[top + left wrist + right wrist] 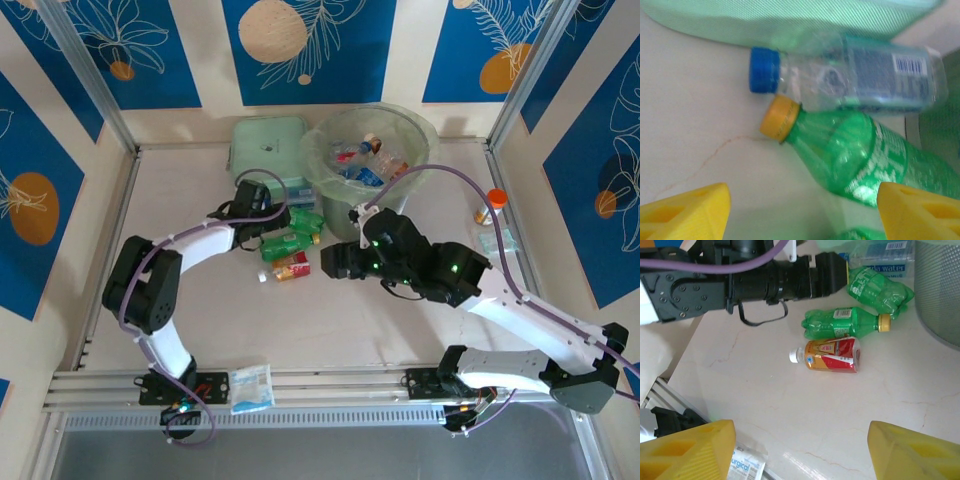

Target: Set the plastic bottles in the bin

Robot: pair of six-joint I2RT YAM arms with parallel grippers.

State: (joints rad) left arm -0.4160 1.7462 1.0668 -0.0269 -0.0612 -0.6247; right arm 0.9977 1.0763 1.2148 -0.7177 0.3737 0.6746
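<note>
Nearest the arm bases, well short of the bin (425,128) and to its left, a white-blue packet (252,388) lies at the table (330,330) edge.

The right gripper (800,452) hangs over bare table on the bin's near side. Its yellow fingers (687,450) stand apart with nothing between them.

Beyond it, near-left of the bin, a red-orange bottle (832,355) lies on its side, white cap pointing away from the bin. Just beyond lies the nearer green bottle (845,323), yellow cap toward the bin. Next is the farther green bottle (850,155) (dented, also yellow-capped). It touches a blue-capped clear bottle (860,75) lying alongside it, close to the bin's wall.

The left gripper (805,210) is over this group with its fingers apart. One fingertip overlaps the farther green bottle in the wrist view, and contact cannot be confirmed. Nothing is clamped.

The bin stands upright at the far centre, liner over its rim, with several bottles (365,160) already inside. A flat pale green box (265,150) sits just left of the bin. An orange-capped vial (493,205) stands to its right, apart.
</note>
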